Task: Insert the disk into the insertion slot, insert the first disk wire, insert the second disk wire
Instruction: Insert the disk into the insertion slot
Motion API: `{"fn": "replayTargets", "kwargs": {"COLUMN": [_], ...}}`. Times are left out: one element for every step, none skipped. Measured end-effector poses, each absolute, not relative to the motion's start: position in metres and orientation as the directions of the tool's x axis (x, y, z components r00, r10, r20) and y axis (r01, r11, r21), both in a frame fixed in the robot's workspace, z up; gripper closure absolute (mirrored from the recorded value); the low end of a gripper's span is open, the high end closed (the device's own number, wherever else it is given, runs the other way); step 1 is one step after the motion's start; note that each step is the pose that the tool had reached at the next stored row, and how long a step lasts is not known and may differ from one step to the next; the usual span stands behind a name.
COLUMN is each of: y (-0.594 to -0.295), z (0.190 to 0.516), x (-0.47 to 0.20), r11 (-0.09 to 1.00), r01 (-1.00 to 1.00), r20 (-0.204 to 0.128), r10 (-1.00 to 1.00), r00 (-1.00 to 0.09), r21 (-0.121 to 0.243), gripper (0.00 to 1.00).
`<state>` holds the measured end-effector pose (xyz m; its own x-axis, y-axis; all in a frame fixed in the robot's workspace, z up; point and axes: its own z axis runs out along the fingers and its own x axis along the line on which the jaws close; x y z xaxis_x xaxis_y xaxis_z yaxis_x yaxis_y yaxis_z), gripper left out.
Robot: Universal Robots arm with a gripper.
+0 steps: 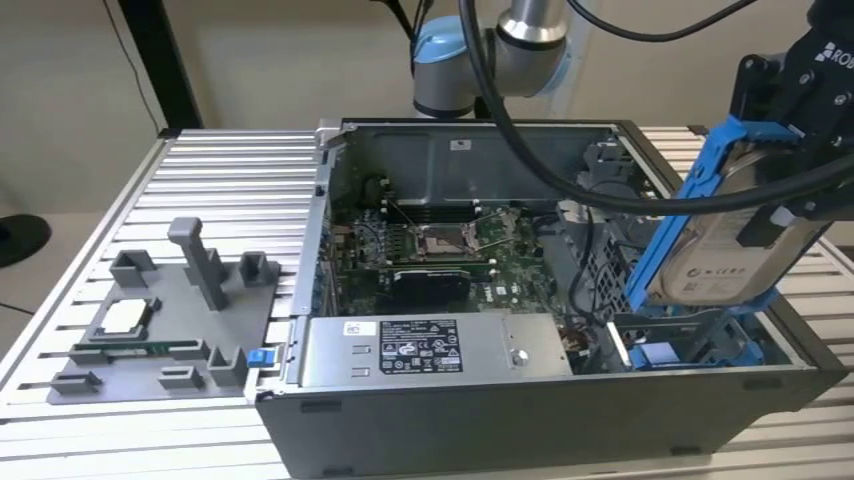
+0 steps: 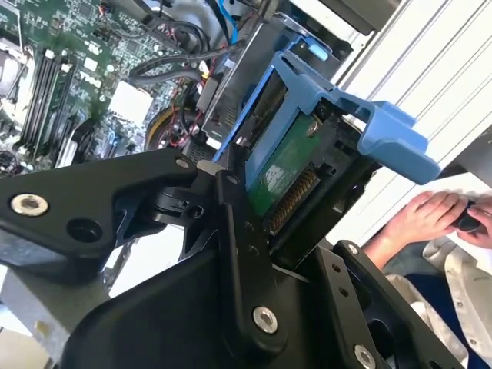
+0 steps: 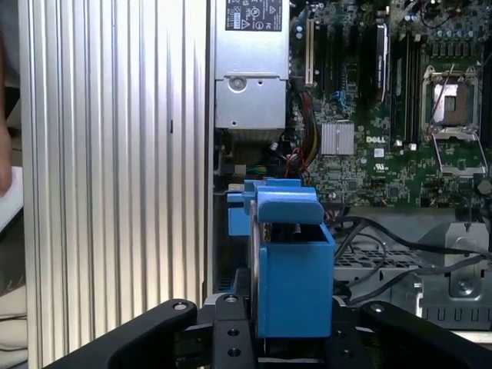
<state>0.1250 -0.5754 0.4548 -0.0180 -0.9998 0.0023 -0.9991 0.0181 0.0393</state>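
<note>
**Hazard 1, at the grip.** In the first wrist view the jaws are closed on the disk and press its blue carrier from both sides. The carrier is plastic and the hold appears to sit near one end. We judge that a side load could twist the disk in the grip.

**Hazard 2, at the entry.** In the exterior view the disk hangs tilted above the insertion slot. It is apart from the slot and not in line with the slot's blue rails. We judge that a descent at this angle could jam a carrier corner on a rail or on the wall of the case.

**Hazard 3, beyond the slot.** In the second wrist view loose cables lie near the bay. We judge that one could be trapped under the carrier.

**Position.** The disk sits between the jaws, and most of its length reaches past them towards the case. It is not yet inserted.
</note>
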Motion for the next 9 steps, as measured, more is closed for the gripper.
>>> {"fn": "replayTargets", "kwargs": {"y": [-0.5754, -0.5754, -0.5754, -0.5754, -0.5754, -0.5754, -0.5754, -0.5754, -0.5754], "z": [0.4543, 0.4538, 0.4533, 0.4528, 0.4523, 0.4517, 0.4512, 0.4507, 0.4501], "x": [0.1250, 0.1250, 0.1250, 0.1250, 0.1250, 0.1250, 0.1250, 0.1250, 0.1250], "r11": [0.018, 0.018, 0.018, 0.018, 0.018, 0.018, 0.018, 0.018, 0.018], "r01": [-0.999, -0.999, -0.999, -0.999, -0.999, -0.999, -0.999, -0.999, -0.999], "r20": [0.002, 0.002, 0.002, 0.002, 0.002, 0.002, 0.002, 0.002, 0.002], "r10": [-1.000, -1.000, -1.000, -1.000, -1.000, -1.000, -1.000, -1.000, -1.000], "r00": [-0.018, -0.018, -0.018, -0.018, -0.018, -0.018, -0.018, -0.018, -0.018], "r21": [0.039, 0.039, 0.039, 0.039, 0.039, 0.039, 0.039, 0.039, 0.039], "gripper": [1.00, 1.00, 1.00, 1.00, 1.00, 1.00, 1.00, 1.00, 1.00]}}
